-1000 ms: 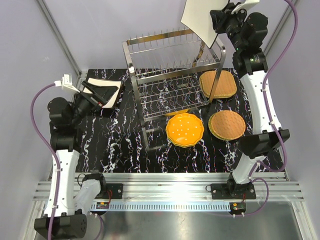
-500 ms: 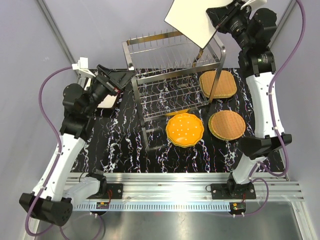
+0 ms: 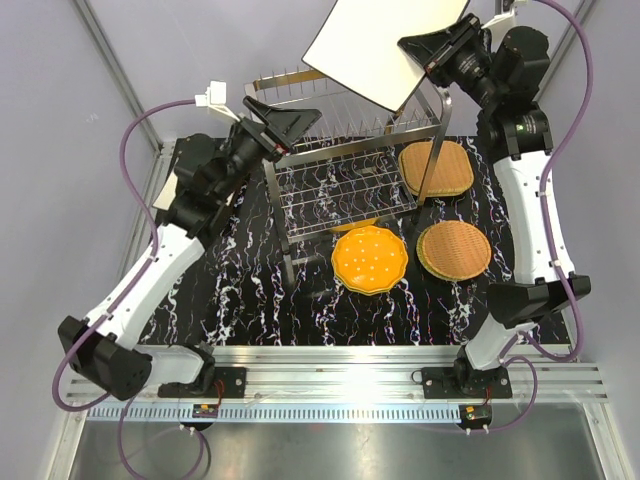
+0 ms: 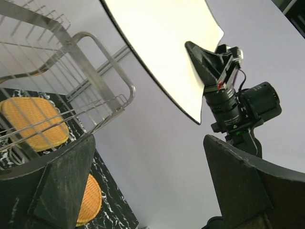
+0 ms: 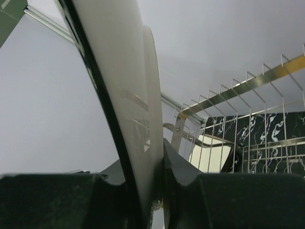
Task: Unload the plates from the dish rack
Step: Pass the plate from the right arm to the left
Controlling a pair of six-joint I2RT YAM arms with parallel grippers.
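Tall steel wire dish rack stood upper centre. Orange scalloped plate and tan woven plates lay outside it on black marbled tabletop. Right tool, high above the rack, was clenched on the edge of a large square cream plate. The plate was tilted, its lower edge running upper-left to lower-right. Left tool was spread and held nothing, pointing right.

Overhead, two wrist views; plate shared
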